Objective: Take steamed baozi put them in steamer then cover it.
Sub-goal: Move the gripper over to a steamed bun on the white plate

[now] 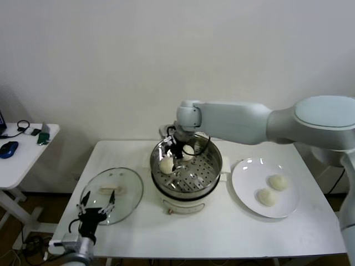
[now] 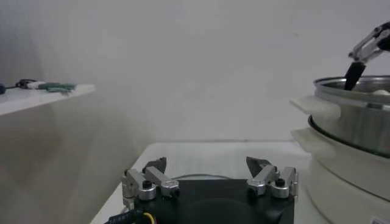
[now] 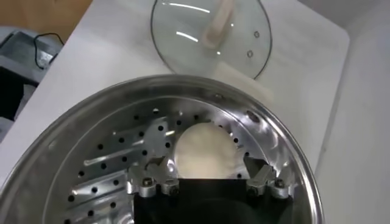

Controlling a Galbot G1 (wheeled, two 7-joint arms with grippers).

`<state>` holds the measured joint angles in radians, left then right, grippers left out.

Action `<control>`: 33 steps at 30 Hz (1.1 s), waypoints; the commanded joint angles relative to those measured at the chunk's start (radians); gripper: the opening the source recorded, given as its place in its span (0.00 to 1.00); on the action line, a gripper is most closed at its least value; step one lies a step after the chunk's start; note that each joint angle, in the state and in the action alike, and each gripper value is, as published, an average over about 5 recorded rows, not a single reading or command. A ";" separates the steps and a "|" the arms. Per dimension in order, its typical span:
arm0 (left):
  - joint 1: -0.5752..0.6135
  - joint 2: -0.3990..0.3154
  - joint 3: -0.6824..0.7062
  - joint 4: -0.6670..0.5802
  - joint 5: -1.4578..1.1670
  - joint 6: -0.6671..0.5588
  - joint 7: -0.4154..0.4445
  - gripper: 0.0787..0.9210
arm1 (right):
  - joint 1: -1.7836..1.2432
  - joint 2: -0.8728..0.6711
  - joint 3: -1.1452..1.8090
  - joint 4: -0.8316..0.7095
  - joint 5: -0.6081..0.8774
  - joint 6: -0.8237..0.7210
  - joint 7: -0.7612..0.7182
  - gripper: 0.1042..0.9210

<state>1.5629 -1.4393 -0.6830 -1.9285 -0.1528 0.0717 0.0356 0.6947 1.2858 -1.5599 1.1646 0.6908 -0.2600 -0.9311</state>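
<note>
The steel steamer [image 1: 206, 176] stands on its white cooker base mid-table with two baozi inside, one at the left [image 1: 166, 165] and one farther back [image 1: 189, 153]. My right gripper [image 1: 176, 158] reaches down into it. In the right wrist view its jaws [image 3: 205, 169] stand open on either side of a baozi [image 3: 205, 148] resting on the perforated floor. Two more baozi [image 1: 277, 182] [image 1: 267, 197] lie on the white plate [image 1: 244, 183]. The glass cover [image 1: 125, 197] lies flat at the left. My left gripper [image 1: 97, 207] hovers open over its near edge, holding nothing.
A white side table [image 1: 22, 155] with a mouse and cables stands at the far left. The table's front edge runs just below the cover and the plate. In the left wrist view the steamer [image 2: 353, 122] rises at one side.
</note>
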 commanded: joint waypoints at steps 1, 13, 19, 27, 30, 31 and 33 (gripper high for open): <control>-0.004 0.004 0.004 -0.001 0.002 0.005 0.001 0.88 | 0.162 -0.213 -0.050 0.089 0.050 0.051 -0.114 0.88; -0.013 0.011 0.020 0.004 0.003 0.006 0.002 0.88 | 0.332 -0.645 -0.371 0.215 -0.079 0.103 -0.162 0.88; -0.011 0.004 0.022 -0.003 0.008 0.011 0.004 0.88 | 0.103 -0.751 -0.282 0.208 -0.220 0.070 -0.093 0.88; -0.003 -0.008 0.014 -0.004 0.017 0.011 0.005 0.88 | -0.198 -0.739 -0.053 0.163 -0.358 0.017 -0.013 0.88; 0.001 -0.010 0.011 -0.002 0.018 0.008 0.004 0.88 | -0.258 -0.718 -0.006 0.144 -0.380 0.001 0.014 0.88; 0.003 -0.010 0.010 -0.002 0.018 0.007 0.004 0.88 | -0.272 -0.710 0.005 0.136 -0.384 -0.004 0.022 0.88; 0.005 -0.011 0.009 -0.002 0.018 0.005 0.004 0.88 | -0.291 -0.693 0.020 0.117 -0.394 -0.008 0.032 0.88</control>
<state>1.5670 -1.4496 -0.6742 -1.9317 -0.1371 0.0776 0.0399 0.5788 0.6281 -1.6437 1.3028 0.3960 -0.2449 -0.9473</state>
